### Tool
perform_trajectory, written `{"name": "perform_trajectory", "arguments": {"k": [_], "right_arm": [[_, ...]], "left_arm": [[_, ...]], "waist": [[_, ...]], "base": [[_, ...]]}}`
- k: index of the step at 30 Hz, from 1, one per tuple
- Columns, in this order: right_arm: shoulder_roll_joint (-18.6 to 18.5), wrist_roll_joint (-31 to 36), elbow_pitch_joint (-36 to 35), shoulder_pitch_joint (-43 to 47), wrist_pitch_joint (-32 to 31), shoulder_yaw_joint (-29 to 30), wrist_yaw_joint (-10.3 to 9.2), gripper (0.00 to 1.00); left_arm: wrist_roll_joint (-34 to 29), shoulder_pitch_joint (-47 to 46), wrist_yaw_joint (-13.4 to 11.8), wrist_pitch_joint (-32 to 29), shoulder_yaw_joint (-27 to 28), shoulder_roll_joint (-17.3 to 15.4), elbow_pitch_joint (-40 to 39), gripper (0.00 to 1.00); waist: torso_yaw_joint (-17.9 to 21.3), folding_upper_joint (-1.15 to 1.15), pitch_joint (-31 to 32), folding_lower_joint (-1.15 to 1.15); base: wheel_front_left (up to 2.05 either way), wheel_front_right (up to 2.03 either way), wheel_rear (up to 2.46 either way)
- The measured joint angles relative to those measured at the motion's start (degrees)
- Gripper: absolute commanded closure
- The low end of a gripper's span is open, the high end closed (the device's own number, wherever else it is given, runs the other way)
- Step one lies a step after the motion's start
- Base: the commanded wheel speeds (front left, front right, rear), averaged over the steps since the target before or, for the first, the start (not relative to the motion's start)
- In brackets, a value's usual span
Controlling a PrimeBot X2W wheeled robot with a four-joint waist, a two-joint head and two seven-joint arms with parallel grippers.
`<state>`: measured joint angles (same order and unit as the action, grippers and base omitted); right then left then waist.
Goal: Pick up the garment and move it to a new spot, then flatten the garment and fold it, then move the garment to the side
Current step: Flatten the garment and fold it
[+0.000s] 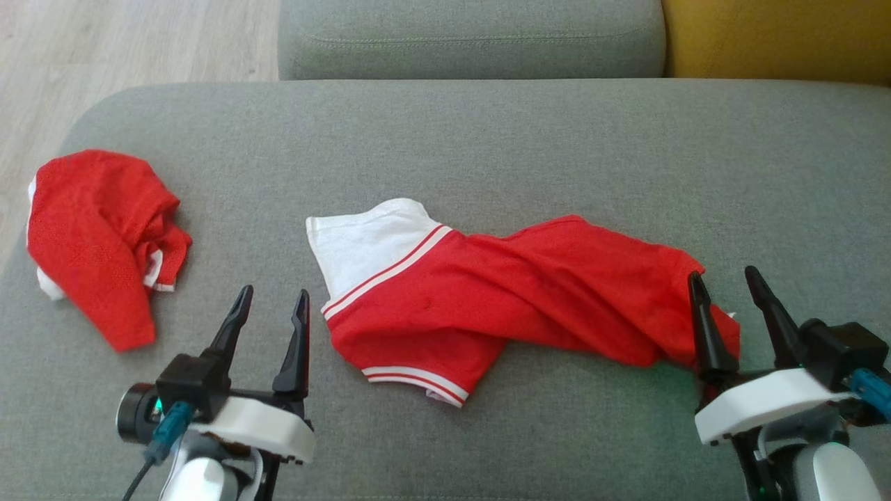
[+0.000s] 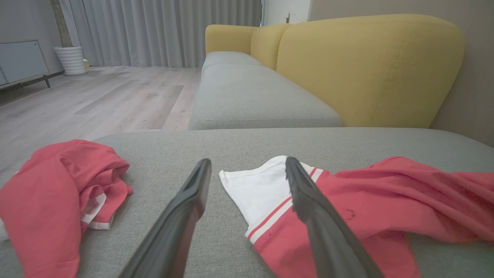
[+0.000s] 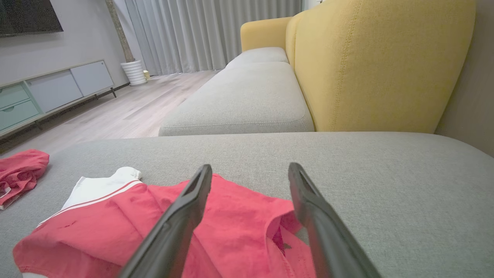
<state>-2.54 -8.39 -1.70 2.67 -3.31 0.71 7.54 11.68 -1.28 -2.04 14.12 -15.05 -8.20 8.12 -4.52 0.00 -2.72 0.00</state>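
A red garment with a white panel and white stripes (image 1: 501, 299) (image 2: 347, 208) (image 3: 216, 227) lies twisted and rumpled across the middle of the grey cushion (image 1: 487, 139). A second red garment (image 1: 97, 236) (image 2: 58, 193) (image 3: 19, 170) is bunched up at the cushion's left end. My left gripper (image 1: 273, 296) (image 2: 249, 166) stands open just left of the middle garment's white panel, holding nothing. My right gripper (image 1: 724, 278) (image 3: 251, 170) is open over the garment's right end, its left finger above the red cloth.
Behind the cushion sit another grey seat (image 1: 473, 35) and a yellow backrest (image 1: 779, 35) (image 2: 366, 69). Wooden floor (image 1: 104, 42) lies off the cushion's left edge. A low cabinet (image 3: 50, 88) and curtains (image 2: 162, 31) stand far off.
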Motion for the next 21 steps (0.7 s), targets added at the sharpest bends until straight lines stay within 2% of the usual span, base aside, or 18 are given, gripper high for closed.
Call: {"name": "perform_trajectory", "arguments": {"k": [12,21], "right_arm": [[0.0,0.0,1.5,0.0,-0.2,1.1,0.00,0.00],[0.0,1.7,15.2,-7.6,-1.9,3.0,0.00,0.00]], "left_arm": [[0.0,-0.1,-0.1,0.0,-0.9,-0.2,-0.3,0.00],[0.1,-2.5,0.0,0.0,-1.5,-0.2,-0.2,0.00]], "waist": [[-0.4,0.00,-0.8,0.00],[-1.4,0.00,-3.4,0.00]], "base": [[0.00,0.00,0.00],[0.00,0.00,0.00]]}}
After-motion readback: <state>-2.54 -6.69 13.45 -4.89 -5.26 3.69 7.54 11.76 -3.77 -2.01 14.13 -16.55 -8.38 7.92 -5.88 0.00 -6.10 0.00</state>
